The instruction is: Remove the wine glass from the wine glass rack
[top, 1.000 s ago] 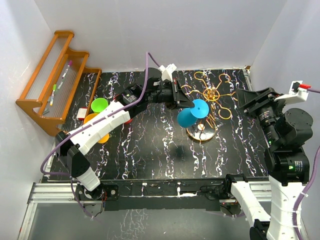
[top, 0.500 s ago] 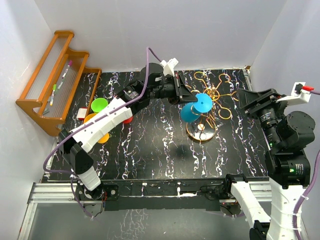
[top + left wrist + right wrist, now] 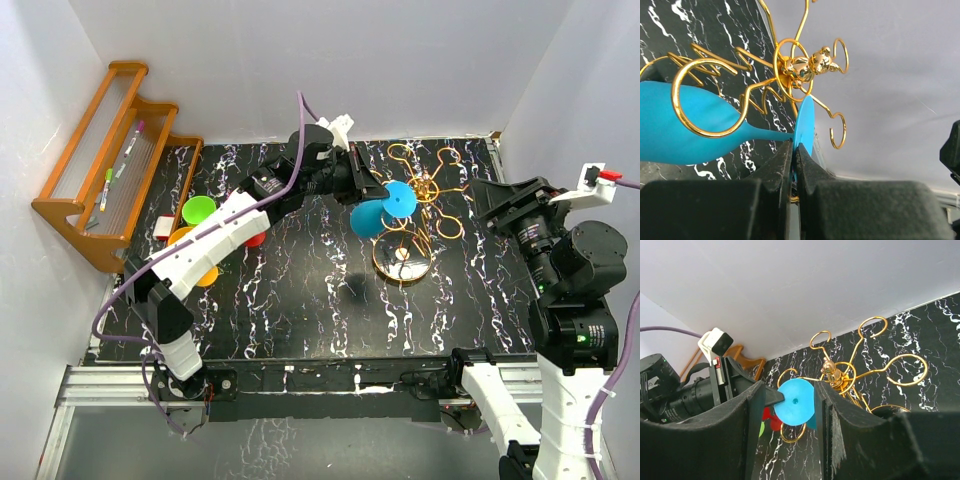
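The blue wine glass (image 3: 372,217) lies on its side at the gold wire rack (image 3: 441,187), its bowl to the left and its foot disc toward the rack's post. My left gripper (image 3: 384,193) is shut on the edge of the foot disc (image 3: 804,125). In the left wrist view a gold loop (image 3: 700,100) crosses in front of the bowl (image 3: 670,137); I cannot tell whether the glass still rests in it. My right gripper (image 3: 490,200) is open and empty, held off the table right of the rack. Its view shows the foot disc (image 3: 795,401) and the rack's top (image 3: 832,371) between its fingers, farther off.
The rack's round base (image 3: 402,263) stands on the black marbled table. A green cup (image 3: 198,210), an orange cup (image 3: 188,250) and a red piece (image 3: 256,238) sit at the left under my left arm. An orange-brown wooden shelf (image 3: 110,150) stands at the far left. White walls enclose three sides.
My left gripper has carried the blue glass slightly toward the back wall, at the rack's arms. The right arm has barely shifted.
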`<state>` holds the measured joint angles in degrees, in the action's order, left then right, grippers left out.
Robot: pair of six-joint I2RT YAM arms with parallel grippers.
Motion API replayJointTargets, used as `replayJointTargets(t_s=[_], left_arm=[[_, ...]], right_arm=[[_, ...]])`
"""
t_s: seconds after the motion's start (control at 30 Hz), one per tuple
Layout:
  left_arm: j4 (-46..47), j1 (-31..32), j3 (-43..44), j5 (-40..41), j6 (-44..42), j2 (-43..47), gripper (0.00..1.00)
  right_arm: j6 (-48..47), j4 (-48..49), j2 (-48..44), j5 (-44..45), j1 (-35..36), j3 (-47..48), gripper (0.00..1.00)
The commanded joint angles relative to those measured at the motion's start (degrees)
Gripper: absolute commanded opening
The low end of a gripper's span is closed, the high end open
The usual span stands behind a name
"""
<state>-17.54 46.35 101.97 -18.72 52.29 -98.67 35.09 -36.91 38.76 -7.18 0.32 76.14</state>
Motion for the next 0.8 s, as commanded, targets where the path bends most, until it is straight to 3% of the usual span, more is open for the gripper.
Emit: replayJointTargets(t_s=[0.0,0.23,0.43,0.77], left_arm=[[-1.44,0.22,2.77,5.13,-3.09,3.19,0.0],[-1.91,0.22,0.37,9.4,-4.04,6.69,0.0],[-1.75,0.23,-5.16,10.94,-4.03,13.22,0.0],[-6.95,0.21,-15.99,15.27,-6.01,32.08,0.0]], right_arm=[[0.28,4.44,0.81,-2.6,-0.05,0.37,0.46],[-0.09,5.2,2.91,-8.53,-0.05,0.57,0.46],[-0.94,6.75,7.28,-19.42,-0.05,1.43,0.46],[1.5,19.54,17.02,-57.07,-0.05,0.18,0.46]])
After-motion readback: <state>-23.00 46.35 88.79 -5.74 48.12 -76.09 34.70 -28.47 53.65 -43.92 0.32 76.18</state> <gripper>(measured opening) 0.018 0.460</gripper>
